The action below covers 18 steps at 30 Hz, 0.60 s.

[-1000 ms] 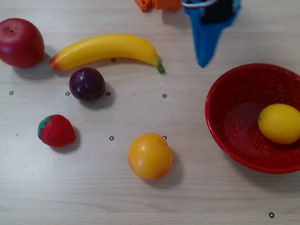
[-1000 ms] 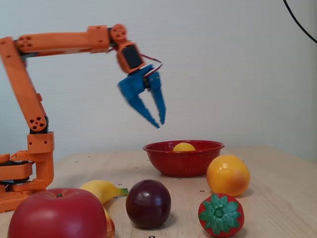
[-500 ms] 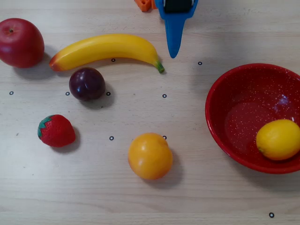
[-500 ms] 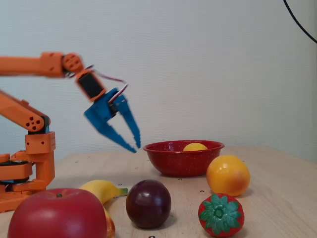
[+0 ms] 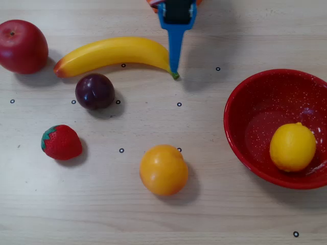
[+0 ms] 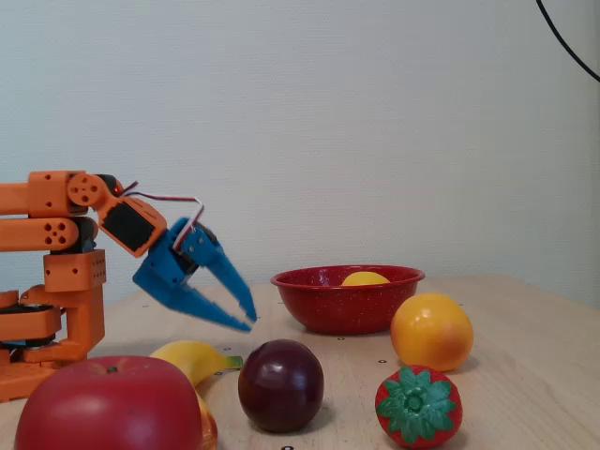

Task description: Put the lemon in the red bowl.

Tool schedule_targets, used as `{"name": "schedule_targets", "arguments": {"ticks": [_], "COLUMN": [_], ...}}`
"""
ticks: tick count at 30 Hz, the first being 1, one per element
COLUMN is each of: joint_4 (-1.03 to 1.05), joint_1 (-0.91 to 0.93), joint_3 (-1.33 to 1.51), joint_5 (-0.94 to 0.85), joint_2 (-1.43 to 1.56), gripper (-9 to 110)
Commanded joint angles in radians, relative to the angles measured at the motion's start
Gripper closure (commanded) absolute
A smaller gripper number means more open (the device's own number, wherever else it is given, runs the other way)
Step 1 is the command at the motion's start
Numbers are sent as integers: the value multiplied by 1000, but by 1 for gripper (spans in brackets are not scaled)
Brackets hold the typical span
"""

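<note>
Pale yellow glossy plastic lemon (image 5: 292, 147) sits in speckled red bowl (image 5: 245, 102) — light, slick, grip at middle; my blue gripper (image 6: 246, 314) spread, empty.

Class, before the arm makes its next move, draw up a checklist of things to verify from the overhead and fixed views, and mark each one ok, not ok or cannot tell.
1. The lemon lies inside the red bowl: ok.
2. The gripper holds nothing: ok; in the fixed view its fingers are parted with only air between them.
3. The gripper is clear of the bowl: ok, it sits well to the bowl's left in both views.
4. The gripper is clear of the banana: cannot tell; in the overhead view its tip overlaps the banana's stem end, but its height is unclear.
5. The lemon has come to rest: cannot tell from one moment.
</note>
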Motion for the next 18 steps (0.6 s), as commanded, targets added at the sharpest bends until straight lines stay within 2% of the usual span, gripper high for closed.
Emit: {"name": "schedule_targets", "arguments": {"ticks": [1,18], "joint_4": [-34,153], "joint_1": [-20,-5], "joint_3": [31,77], "joint_5": [8,-100], "joint_2": [71,147], "gripper": [101,101]}}
